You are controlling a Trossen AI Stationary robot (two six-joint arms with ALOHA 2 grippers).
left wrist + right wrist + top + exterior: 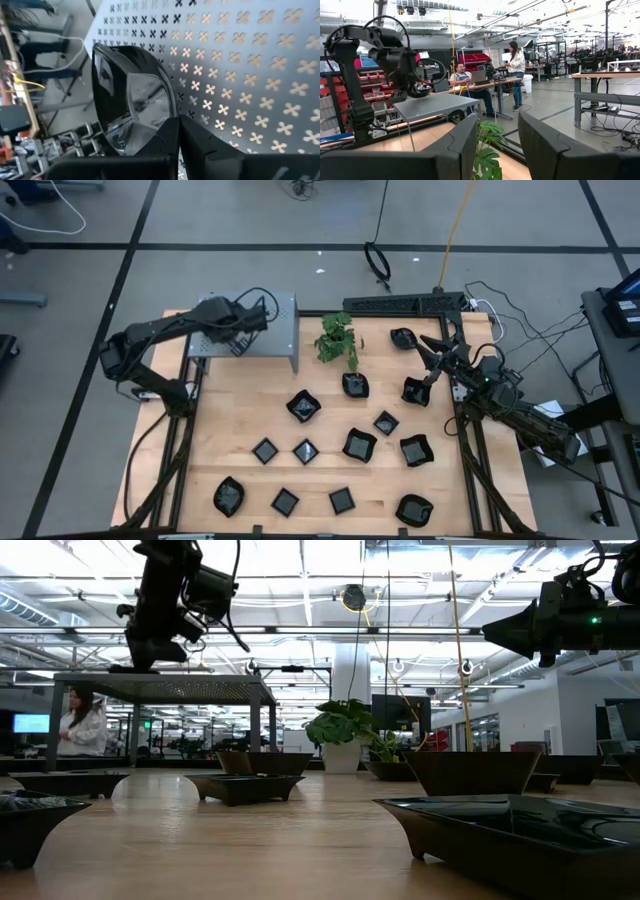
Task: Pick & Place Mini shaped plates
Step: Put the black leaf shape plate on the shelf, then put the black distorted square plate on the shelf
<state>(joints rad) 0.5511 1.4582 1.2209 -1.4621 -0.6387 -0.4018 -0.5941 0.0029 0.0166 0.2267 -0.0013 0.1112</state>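
Several glossy black mini plates lie flat on the wooden table, among them one (303,406) at the middle and one (415,391) near the right arm. My left gripper (240,335) hangs over the grey perforated shelf (270,330) at the table's far left and is shut on one black plate (130,100). The right wrist view shows that plate (420,91) just above the shelf top (437,106). My right gripper (435,345) hovers open above the far right of the table, between two plates, holding nothing. My left gripper pinches the plate by its rim (167,125), with one finger (160,147) on the hollow inner face and the other (215,152) on the outer side. The fingers come from above, pointing down at the shelf. The plate stands steeply tilted; whether it touches the shelf, I cannot tell.
A small green potted plant (338,338) stands at the far middle, right beside the shelf's edge. Bare wood lies between the scattered plates. A black frame (405,302) runs along the far edge. People (515,62) sit and stand at desks beyond the table.
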